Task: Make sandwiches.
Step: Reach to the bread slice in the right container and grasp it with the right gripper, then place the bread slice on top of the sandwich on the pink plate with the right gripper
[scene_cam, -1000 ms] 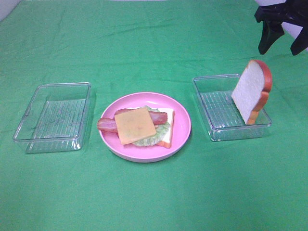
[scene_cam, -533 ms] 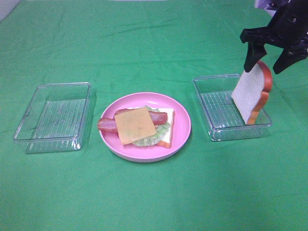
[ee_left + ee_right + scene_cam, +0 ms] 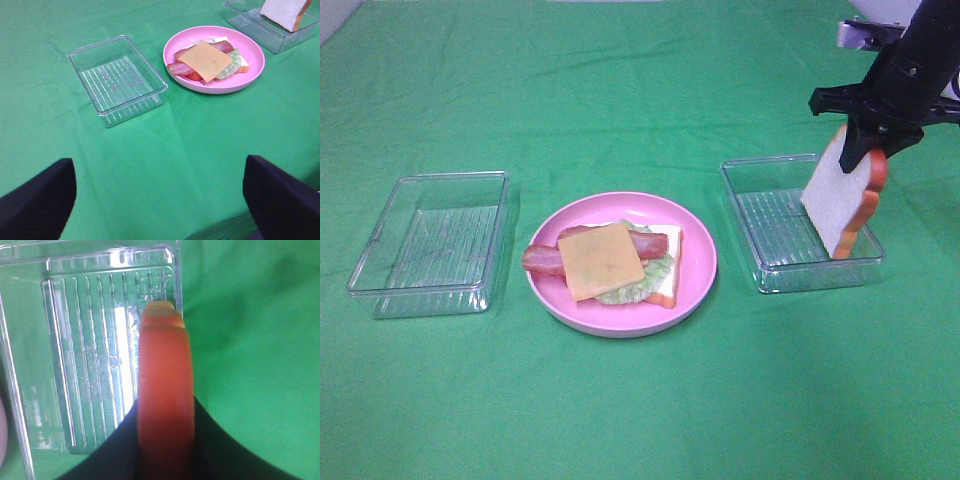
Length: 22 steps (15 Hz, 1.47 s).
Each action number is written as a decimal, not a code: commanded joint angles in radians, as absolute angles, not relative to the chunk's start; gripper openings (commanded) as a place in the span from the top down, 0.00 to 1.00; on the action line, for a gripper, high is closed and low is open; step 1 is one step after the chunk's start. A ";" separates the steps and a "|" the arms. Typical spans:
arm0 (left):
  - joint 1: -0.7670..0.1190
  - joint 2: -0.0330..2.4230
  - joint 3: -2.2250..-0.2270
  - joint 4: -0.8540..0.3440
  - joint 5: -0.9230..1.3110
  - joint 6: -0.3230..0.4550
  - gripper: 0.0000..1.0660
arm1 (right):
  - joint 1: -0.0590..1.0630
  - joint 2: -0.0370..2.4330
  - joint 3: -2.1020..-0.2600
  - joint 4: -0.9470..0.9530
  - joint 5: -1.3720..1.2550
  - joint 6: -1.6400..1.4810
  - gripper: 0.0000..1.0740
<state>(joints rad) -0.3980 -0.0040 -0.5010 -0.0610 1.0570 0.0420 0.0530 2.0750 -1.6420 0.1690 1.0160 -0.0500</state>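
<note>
On the pink plate (image 3: 698, 262) lies an open stack: a white bread slice (image 3: 669, 284), lettuce (image 3: 645, 284), bacon strips (image 3: 542, 260) and a yellow cheese square (image 3: 603, 260) on top. It also shows in the left wrist view (image 3: 206, 59). A second bread slice (image 3: 835, 195) stands on edge in the right clear tray (image 3: 765, 215). My right gripper (image 3: 865, 148) is at its top edge, fingers pressed on both sides of the orange crust (image 3: 165, 380). My left gripper (image 3: 160, 175) is open and empty above the cloth, out of the exterior view.
An empty clear tray (image 3: 430, 240) stands left of the plate and shows in the left wrist view (image 3: 117, 77). Green cloth (image 3: 640, 400) covers the table.
My right gripper has come down from the far right corner onto the top of the standing bread slice and closed around its crust. The plate stack has not moved.
</note>
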 commanded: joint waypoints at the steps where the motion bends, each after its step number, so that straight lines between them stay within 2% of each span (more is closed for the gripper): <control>1: -0.399 -0.028 -0.500 -0.058 1.046 0.038 0.19 | 0.051 2.080 -1.647 0.165 1.015 -0.041 1.00; 8: -0.399 -0.028 -0.500 -0.058 1.046 0.038 0.19 | 0.051 1.937 -1.647 0.349 1.019 -0.091 1.00; 10: -0.399 -0.028 -0.500 -0.058 1.046 0.038 0.19 | 0.053 1.883 -1.646 0.443 1.031 -0.123 1.00; 12: -0.399 -0.028 -0.500 -0.058 1.046 0.038 0.19 | 0.053 1.842 -1.610 0.614 1.030 -0.182 1.00; 15: -0.399 -0.028 -0.500 -0.058 1.046 0.038 0.19 | 0.053 1.810 -1.488 0.860 1.026 -0.320 1.00; 17: -0.399 -0.028 -0.500 -0.058 1.046 0.038 0.19 | 0.053 1.808 -1.310 1.106 1.017 -0.507 1.00; 20: -0.399 -0.028 -0.500 -0.058 1.046 0.038 0.19 | 0.053 1.811 -1.156 1.269 0.959 -0.653 1.00; 22: -0.399 -0.028 -0.500 -0.058 1.046 0.038 0.19 | 0.075 1.827 -1.115 1.321 0.925 -0.685 1.00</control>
<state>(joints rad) -0.3980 -0.0040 -0.5010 -0.0610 1.0570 0.0420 0.0720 1.8280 -1.1250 1.2830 0.9310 -0.6570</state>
